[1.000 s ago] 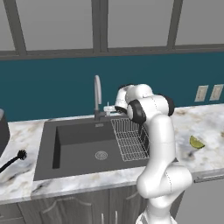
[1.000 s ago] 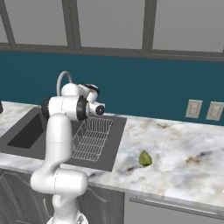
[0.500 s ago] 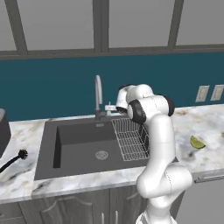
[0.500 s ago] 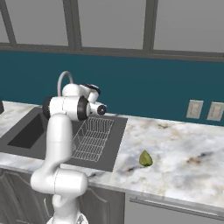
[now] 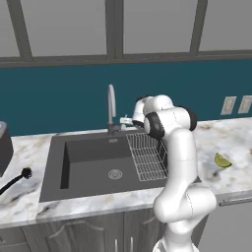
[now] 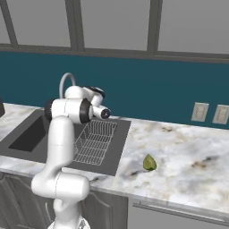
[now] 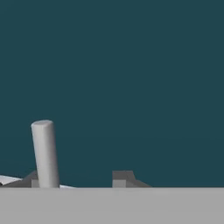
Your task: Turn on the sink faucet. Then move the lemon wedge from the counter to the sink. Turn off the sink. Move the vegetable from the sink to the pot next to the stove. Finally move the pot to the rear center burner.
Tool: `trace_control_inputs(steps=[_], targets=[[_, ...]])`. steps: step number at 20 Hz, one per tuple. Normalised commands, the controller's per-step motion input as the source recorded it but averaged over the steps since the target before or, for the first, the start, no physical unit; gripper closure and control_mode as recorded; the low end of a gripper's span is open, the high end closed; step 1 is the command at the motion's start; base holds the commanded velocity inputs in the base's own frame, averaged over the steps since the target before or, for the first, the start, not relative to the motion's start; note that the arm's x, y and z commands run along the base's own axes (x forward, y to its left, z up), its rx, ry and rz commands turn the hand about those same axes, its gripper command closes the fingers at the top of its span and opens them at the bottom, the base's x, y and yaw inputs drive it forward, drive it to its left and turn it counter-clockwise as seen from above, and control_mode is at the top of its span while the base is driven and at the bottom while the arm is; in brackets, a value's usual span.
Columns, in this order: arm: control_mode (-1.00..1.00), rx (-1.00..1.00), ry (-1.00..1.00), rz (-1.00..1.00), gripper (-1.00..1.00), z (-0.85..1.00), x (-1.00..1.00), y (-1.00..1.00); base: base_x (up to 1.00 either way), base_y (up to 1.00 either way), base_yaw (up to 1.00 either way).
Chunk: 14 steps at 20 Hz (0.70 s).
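Observation:
The sink faucet point(image 5: 111, 103) rises behind the dark sink point(image 5: 88, 165), and its curved spout point(image 6: 66, 80) peeks over my arm in the right base view. My gripper point(image 5: 124, 120) reaches to the faucet's base from the right. In the hand view the gripper point(image 7: 78, 180) is open, its fingertips point(image 7: 122, 177) apart. The grey lever handle point(image 7: 44, 154) stands upright between them, close against the left tip. The lemon wedge point(image 5: 222, 160) lies on the marble counter point(image 5: 231, 177) to the right of the sink, also seen as the lemon wedge point(image 6: 149, 163) in the right base view.
A wire rack point(image 5: 147, 155) fills the sink's right side. A black dish brush point(image 5: 17, 179) lies on the counter left of the sink, with a dark object point(image 5: 4, 147) behind it. Wall outlets point(image 5: 236, 105) sit on the teal backsplash.

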Motion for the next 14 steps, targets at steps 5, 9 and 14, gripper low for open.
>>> trace_control_inputs(steps=[5,9,14], targets=[[-1.00,0.07,0.03,-0.02,1.00,-0.56,-0.12,-0.77,0.00,0.00,0.00],[-1.00,0.11,0.04,-0.01,1.00,-0.51,-0.20,-0.75,0.00,0.00,0.00],[-1.00,0.10,0.04,-0.01,1.00,-0.45,-0.16,-0.67,0.00,0.00,0.00]])
